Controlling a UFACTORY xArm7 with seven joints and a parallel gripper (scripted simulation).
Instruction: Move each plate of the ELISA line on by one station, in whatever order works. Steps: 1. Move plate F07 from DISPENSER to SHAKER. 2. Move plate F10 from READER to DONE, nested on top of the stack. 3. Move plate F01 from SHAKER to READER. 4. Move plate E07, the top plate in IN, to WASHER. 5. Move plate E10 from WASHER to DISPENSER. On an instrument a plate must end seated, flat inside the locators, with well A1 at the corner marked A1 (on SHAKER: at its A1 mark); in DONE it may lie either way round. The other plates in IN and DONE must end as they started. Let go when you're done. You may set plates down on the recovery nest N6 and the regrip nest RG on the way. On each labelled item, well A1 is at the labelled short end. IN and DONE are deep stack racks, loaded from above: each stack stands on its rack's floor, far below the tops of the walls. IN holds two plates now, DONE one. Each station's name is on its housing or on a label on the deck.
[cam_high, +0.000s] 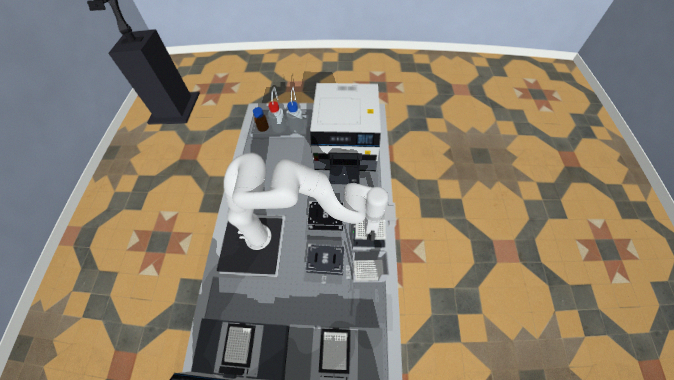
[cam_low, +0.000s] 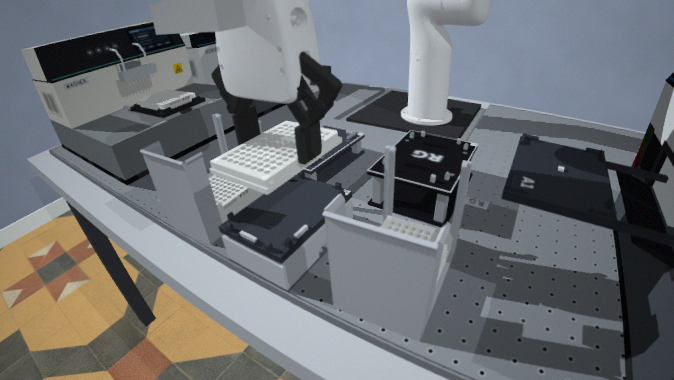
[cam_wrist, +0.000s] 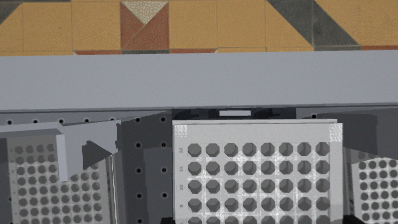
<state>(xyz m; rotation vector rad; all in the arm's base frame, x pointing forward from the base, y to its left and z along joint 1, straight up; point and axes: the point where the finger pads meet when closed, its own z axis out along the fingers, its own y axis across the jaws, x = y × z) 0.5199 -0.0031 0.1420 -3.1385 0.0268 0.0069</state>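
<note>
My gripper (cam_high: 371, 232) (cam_low: 277, 146) is shut on a white well plate (cam_low: 260, 160) (cam_wrist: 255, 170), gripping it across its width. The plate hangs level a little above a dark-topped station block (cam_low: 292, 212) near the table's front edge. That block's top is bare. It stands between two tall grey stack racks. The left rack (cam_low: 175, 190) holds a white plate (cam_low: 227, 190) (cam_wrist: 40, 190). The right rack (cam_low: 380, 270) holds a white plate (cam_low: 412, 229) (cam_wrist: 376, 180) low inside. I cannot read the held plate's label.
The WASHER (cam_low: 85, 95) carries a plate (cam_low: 167, 100) (cam_high: 237, 344); the machine beside it shows none. The RG nest (cam_low: 425, 163) (cam_high: 324, 219) and a second nest (cam_high: 325, 258) are bare. A dark tray marked A1 (cam_low: 555, 185) is bare. Bottles (cam_high: 274, 112) stand at the far end.
</note>
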